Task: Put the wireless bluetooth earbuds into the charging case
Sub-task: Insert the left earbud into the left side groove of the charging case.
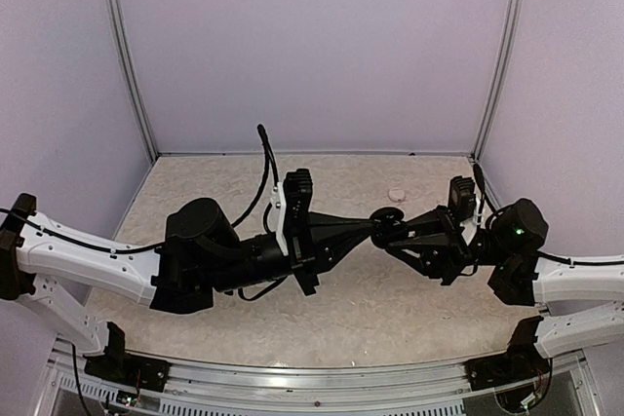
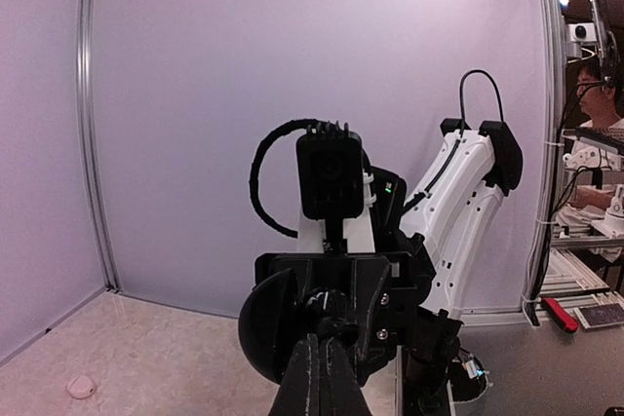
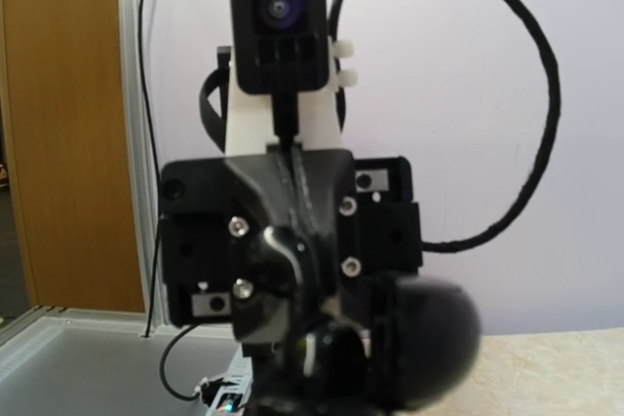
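Note:
Both grippers meet in mid-air over the table's middle. My right gripper is shut on the charging case, a round black puck with its lid swung open. In the left wrist view the case's domed lid stands left of the open cavity. In the right wrist view the case is a blurred black dome at lower right. My left gripper has its fingers pressed together on a tiny glossy black earbud at the case's cavity. The second earbud cannot be made out.
A pale pink round object lies on the speckled table behind the grippers; it also shows in the left wrist view. White walls with metal corner posts enclose the table. A person and a bench stand outside at the right.

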Available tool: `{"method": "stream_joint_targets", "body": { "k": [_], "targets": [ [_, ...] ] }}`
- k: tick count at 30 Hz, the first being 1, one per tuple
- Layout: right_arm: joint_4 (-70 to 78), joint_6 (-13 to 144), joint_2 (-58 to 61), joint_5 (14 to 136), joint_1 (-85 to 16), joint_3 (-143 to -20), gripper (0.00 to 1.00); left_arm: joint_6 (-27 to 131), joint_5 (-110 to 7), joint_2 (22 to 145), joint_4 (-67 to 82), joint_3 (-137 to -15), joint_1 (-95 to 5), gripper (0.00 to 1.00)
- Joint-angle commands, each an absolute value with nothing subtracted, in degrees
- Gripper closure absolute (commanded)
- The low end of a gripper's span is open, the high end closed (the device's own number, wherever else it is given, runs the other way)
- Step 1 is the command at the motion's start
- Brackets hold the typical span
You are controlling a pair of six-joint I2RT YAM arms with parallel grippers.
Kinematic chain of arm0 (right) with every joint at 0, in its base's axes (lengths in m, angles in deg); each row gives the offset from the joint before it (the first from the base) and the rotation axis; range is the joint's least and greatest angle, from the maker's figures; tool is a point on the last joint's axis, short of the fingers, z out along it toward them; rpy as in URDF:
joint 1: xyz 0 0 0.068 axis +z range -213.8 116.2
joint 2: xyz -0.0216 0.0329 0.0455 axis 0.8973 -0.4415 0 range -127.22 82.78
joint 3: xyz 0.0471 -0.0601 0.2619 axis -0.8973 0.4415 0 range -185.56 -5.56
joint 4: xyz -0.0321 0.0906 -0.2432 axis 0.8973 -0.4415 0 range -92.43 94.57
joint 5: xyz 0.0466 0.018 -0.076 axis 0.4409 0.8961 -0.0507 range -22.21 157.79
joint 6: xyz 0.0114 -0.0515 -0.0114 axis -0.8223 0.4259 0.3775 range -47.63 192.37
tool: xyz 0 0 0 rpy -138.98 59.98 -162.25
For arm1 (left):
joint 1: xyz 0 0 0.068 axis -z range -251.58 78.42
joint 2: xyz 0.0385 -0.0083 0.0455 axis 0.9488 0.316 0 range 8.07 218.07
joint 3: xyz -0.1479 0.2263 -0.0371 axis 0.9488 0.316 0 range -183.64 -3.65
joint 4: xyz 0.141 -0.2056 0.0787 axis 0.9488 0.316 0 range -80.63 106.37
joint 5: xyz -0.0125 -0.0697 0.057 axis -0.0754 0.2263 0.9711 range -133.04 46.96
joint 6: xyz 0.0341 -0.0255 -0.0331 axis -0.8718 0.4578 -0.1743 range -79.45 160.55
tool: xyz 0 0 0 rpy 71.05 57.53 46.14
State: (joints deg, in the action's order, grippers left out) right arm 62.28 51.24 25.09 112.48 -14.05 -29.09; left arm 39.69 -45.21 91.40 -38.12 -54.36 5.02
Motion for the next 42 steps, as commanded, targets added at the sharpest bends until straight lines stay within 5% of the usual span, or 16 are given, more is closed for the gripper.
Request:
{"method": "stream_joint_targets", "body": {
  "k": [1,20,26,42],
  "targets": [
    [63.3,52.1,26.4,112.0,-13.6,-29.6,1.00,40.3,-45.6,91.5,-37.7,-54.2,5.2,1.00],
    [59.3,55.4,26.4,114.6,-13.2,-31.1,1.00,44.5,-46.6,92.9,-30.5,-57.7,3.8,1.00],
    [59.3,55.2,26.7,113.7,-13.3,-30.9,1.00,43.9,-44.2,92.0,-28.2,-57.9,3.7,0.77],
    [56.6,55.9,28.3,108.2,-13.3,-29.6,1.00,42.6,-34.3,84.7,-25.5,-52.9,4.0,0.61]
  ]
}}
